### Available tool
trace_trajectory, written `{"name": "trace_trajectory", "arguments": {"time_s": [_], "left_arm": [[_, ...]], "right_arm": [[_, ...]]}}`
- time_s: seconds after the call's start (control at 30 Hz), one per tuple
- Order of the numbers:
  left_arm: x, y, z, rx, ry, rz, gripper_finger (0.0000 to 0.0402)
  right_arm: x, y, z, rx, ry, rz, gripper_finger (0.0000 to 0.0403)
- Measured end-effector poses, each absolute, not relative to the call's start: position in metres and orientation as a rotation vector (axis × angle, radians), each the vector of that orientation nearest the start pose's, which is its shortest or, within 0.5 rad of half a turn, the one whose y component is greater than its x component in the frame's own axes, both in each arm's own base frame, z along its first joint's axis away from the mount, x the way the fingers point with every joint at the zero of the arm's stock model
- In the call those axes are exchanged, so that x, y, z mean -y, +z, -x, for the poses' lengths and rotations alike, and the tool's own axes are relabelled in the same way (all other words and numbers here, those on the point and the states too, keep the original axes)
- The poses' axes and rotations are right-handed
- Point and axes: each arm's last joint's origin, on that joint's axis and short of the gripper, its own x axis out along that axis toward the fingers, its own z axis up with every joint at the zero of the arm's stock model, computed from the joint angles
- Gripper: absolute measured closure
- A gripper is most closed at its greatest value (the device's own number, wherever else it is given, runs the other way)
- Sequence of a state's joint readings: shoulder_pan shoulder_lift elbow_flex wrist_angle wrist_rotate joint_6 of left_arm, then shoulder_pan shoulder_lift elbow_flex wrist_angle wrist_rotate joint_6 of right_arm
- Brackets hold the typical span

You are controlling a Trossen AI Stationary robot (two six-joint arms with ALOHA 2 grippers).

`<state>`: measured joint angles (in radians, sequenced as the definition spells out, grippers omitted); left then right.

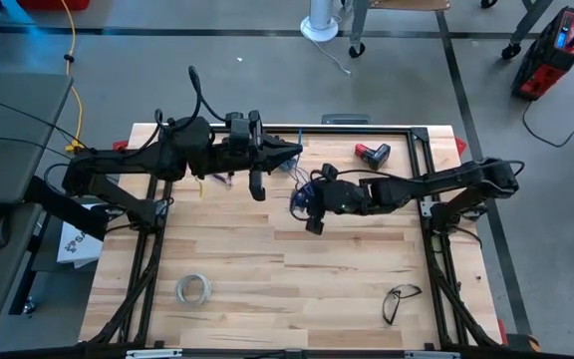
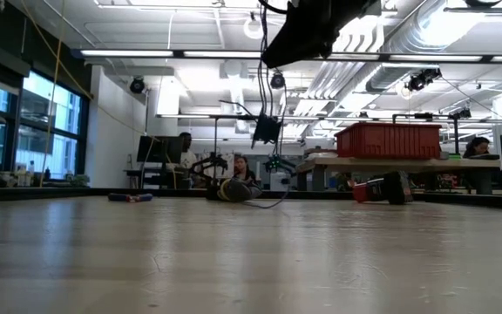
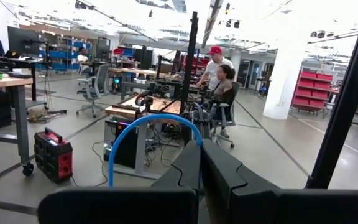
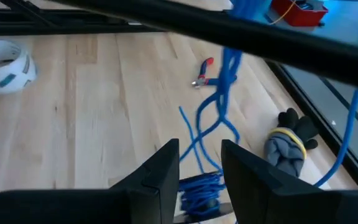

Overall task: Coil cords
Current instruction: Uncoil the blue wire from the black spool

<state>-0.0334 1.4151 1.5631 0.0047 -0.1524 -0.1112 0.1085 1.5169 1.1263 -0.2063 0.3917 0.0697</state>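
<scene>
The cord is thin and blue (image 1: 302,182) and runs between my two grippers above the middle of the table's far half. Part of it is wound into a small bundle (image 4: 197,186), which sits between the fingers of my right gripper (image 4: 199,149), also seen from above (image 1: 305,202). From the bundle, loose strands (image 4: 219,106) climb to my left gripper (image 1: 295,152), which hangs higher and is shut. In the left wrist view a blue loop (image 3: 148,119) arches out from that gripper's fingertips (image 3: 199,144). My left gripper is shut on the cord where the blue loop meets its fingertips (image 3: 197,140); the fingers themselves hide the exact spot. They lie about level and point toward the table's right edge, and the cord hangs slack from them. My right gripper has the wound bundle (image 4: 199,184) between its two parted fingers, slanting down from the table's right side. The bundle is clear of the wood, and its loose strands rise slack toward my left gripper.
A whitish tape ring (image 1: 193,289) and a pair of glasses (image 1: 399,299) lie near the front edge. A red and black tool (image 1: 372,153) lies at the far right. A grey glove with a yellow band (image 4: 288,146) and red-handled pliers (image 4: 202,71) lie on the wood beyond the cord.
</scene>
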Motion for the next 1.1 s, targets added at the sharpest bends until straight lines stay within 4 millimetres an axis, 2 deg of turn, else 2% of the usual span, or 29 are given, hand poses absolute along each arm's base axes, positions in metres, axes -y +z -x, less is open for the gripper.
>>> {"name": "trace_trajectory", "arguments": {"time_s": [0.2,0.67,0.9,1.1], "left_arm": [[0.006,0.474,-0.308,0.158,0.11,0.125,0.0401],[0.006,0.474,-0.308,0.152,0.111,0.124,0.0401],[0.006,0.474,-0.308,0.152,0.11,0.125,0.0401],[0.006,0.474,-0.308,0.152,0.11,0.125,0.0401]], "right_arm": [[-0.024,0.275,-0.331,-0.587,-0.359,0.108,0.0291],[-0.03,0.278,-0.328,-0.577,-0.311,0.053,0.0291],[-0.031,0.281,-0.327,-0.56,-0.35,0.057,0.0291],[-0.035,0.283,-0.329,-0.534,-0.237,0.014,0.0291]]}}
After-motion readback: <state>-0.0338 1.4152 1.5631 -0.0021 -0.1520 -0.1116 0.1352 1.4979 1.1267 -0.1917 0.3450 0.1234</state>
